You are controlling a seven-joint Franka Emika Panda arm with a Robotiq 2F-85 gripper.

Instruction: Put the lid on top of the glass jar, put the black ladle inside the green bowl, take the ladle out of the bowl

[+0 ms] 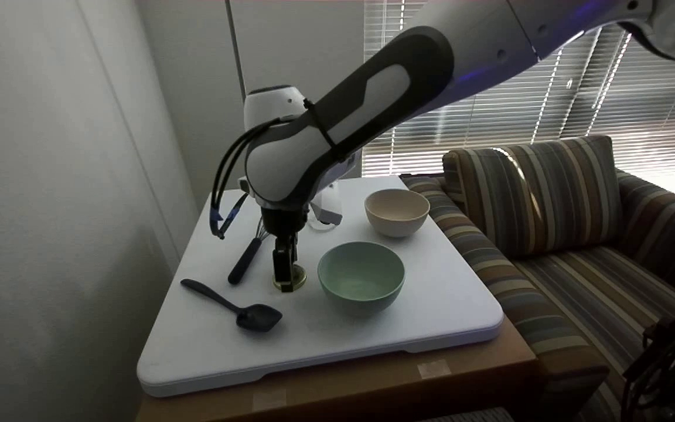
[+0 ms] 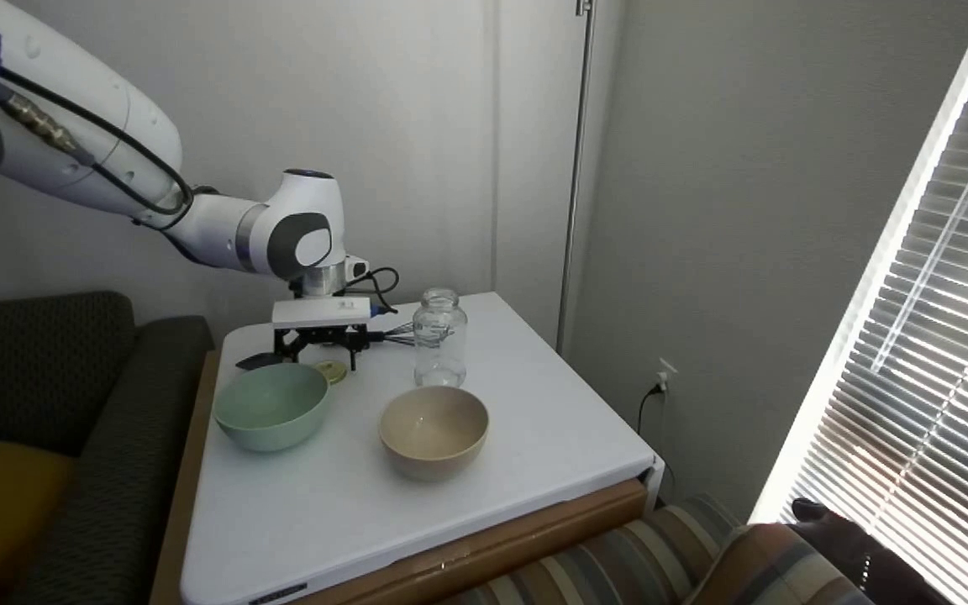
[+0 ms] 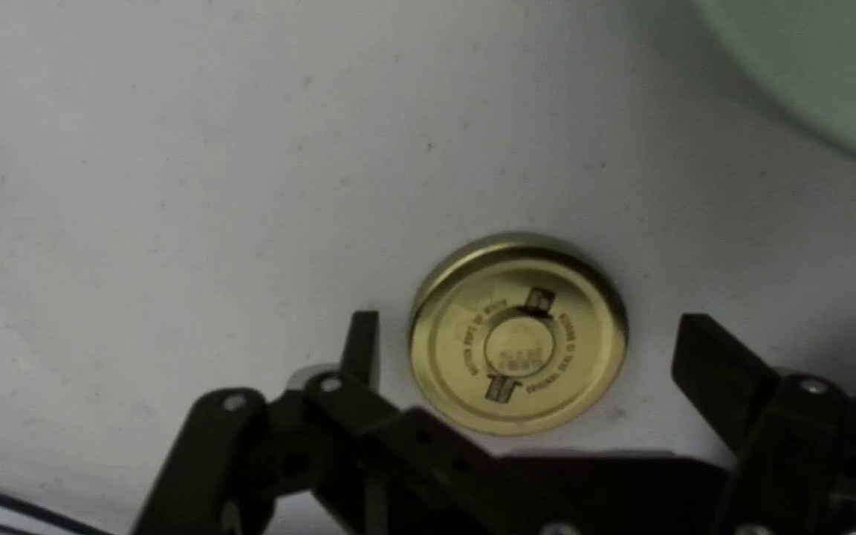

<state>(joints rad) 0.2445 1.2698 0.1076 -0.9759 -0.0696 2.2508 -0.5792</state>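
Note:
My gripper [image 3: 528, 325] stands open just above the gold lid [image 3: 517, 357], one finger on each side and no contact seen in the wrist view. The lid lies flat on the white table. In an exterior view, the glass jar [image 2: 440, 349] stands upright with its mouth uncovered; elsewhere the arm mostly hides it. The black ladle [image 1: 258, 318] rests on the table, its handle pointing towards the wall. Beside the lid sits the green bowl [image 1: 361, 281], with nothing visible inside; its edge also shows in the wrist view.
A smaller cream bowl [image 2: 434, 433] stands near the jar. The black whisk [image 1: 245, 261] lies between the gripper and the wall. A striped armchair [image 1: 525, 199] borders the white tabletop [image 1: 431, 305], and a wall runs along the opposite side.

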